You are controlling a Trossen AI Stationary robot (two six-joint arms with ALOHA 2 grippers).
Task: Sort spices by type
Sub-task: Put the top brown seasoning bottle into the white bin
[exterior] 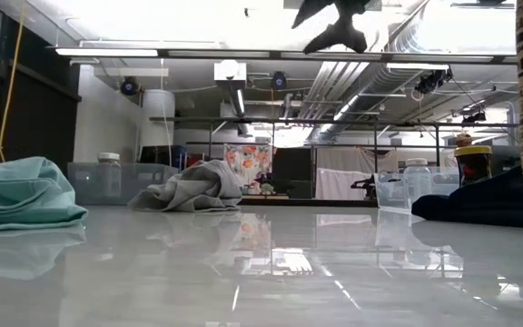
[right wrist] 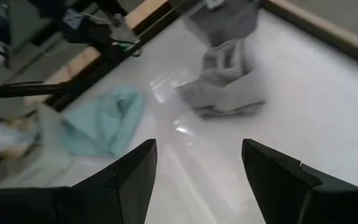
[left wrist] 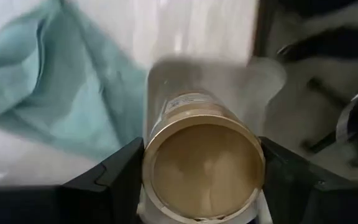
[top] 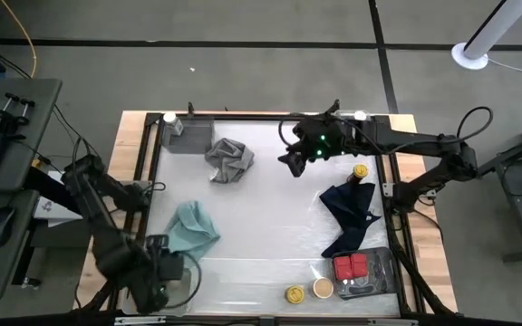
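My left gripper (top: pixel 172 268) is over the table's near left corner, beside the teal cloth (top: pixel 193 226), shut on a round clear jar with a tan lid (left wrist: pixel 204 171). My right gripper (top: pixel 290 161) hangs open and empty above the far middle of the table, right of the grey cloth (top: pixel 229 158); in the right wrist view (right wrist: pixel 197 168) nothing lies between its fingers. A yellow-lidded jar (top: pixel 360 170) stands by the navy cloth (top: pixel 352 213). Red tins (top: pixel 352 267) lie in a clear tray. A yellow-lidded jar (top: pixel 294 293) and a tan-lidded jar (top: pixel 323 288) stand at the near edge. My left gripper pinches the jar between its two fingers (left wrist: pixel 120 180) at the lid end (left wrist: pixel 150 152), one finger on each side. The jar lies along the fingers, lid toward the wrist and body pointing away. Whether its far end touches the table I cannot tell.
A clear tray (top: pixel 188 136) sits in the far left corner with a white-lidded jar (top: pixel 169 118) behind it; another white-lidded jar (top: pixel 361 115) stands at the far right. A wooden frame (top: pixel 270 115) rims the table. Bare white surface lies in the middle (top: pixel 270 226).
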